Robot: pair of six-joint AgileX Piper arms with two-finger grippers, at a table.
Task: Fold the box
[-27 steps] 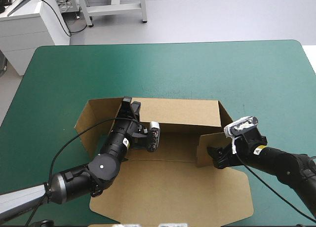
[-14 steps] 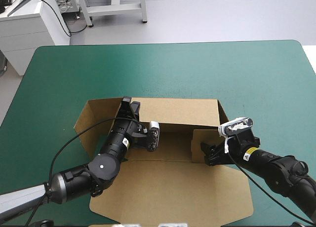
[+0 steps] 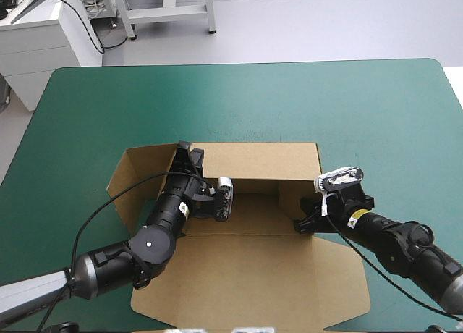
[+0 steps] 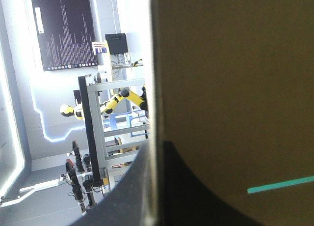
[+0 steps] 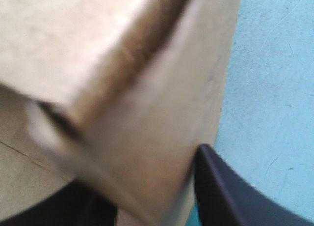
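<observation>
The right arm's black fingers [image 5: 230, 196] are closing around the short side flap [image 3: 291, 201] of the flat-cut brown cardboard box [image 3: 253, 275]. They seem to be bringing it upright at the right end of the raised back wall [image 3: 253, 163]. To do this well, the arm should be swinging the flap about its own crease rather than dragging the whole sheet. The grip should be staying low and firm so the board is not buckling.

The left arm's black fingers [image 4: 128, 201] are nearly closed on the upper edge of the back wall near its left end. They are clamping the sheet between them and should be bracing that wall upright while the flap is turning.

The box is lying on the near half of the teal-green table [image 3: 304, 101]. Its wide lid panel is spreading flat toward the near edge, below both arms.
</observation>
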